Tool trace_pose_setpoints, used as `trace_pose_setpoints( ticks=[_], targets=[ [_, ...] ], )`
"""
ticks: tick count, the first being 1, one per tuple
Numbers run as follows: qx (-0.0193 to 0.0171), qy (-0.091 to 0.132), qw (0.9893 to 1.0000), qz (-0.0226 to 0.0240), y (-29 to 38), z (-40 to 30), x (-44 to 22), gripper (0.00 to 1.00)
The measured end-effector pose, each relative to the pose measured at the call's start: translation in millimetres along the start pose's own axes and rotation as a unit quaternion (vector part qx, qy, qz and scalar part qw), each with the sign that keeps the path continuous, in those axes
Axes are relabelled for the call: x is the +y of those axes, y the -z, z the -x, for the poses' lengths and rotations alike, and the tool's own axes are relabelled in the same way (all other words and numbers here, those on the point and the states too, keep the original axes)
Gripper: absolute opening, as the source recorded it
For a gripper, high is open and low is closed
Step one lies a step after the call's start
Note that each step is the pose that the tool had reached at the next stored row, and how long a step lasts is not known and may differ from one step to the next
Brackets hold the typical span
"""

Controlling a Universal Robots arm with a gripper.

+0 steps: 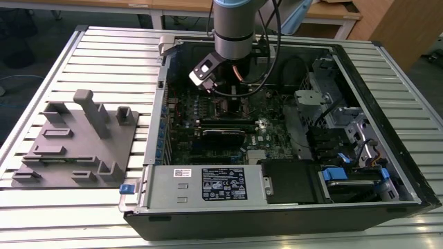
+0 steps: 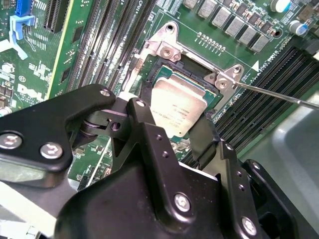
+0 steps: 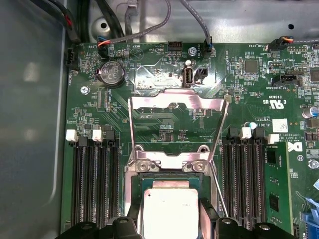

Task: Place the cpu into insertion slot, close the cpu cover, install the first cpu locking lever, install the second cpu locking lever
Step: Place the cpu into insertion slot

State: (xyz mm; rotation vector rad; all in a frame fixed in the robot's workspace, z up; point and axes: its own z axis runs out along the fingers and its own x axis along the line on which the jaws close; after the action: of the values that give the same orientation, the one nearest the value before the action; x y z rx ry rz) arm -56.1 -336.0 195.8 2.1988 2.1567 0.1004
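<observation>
At the exterior view's left, a grey moulded tray (image 1: 76,140) on the slatted table (image 1: 41,52); to its right, the open computer case (image 1: 387,129), with the arm (image 1: 234,26) reaching down inside. In both wrist views, the gripper (image 2: 174,119) pinching the cpu (image 2: 177,102) by two opposite edges, black fingers (image 2: 204,142) tight against it, within the rim of the insertion slot (image 2: 152,69). Beyond that in the first wrist view, the cpu cover (image 3: 149,102) tilted up and open, a thin locking lever (image 3: 219,191) slanting beside it.
</observation>
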Motion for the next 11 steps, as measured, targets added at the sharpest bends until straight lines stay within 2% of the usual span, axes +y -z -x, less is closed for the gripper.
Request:
trace_pose_setpoints(
  ticks=[11],
  targets=[
    [-0.0005, 0.0, 1.0, -0.0001, -2.1, 0.0, -0.4, 0.54]
  ],
)
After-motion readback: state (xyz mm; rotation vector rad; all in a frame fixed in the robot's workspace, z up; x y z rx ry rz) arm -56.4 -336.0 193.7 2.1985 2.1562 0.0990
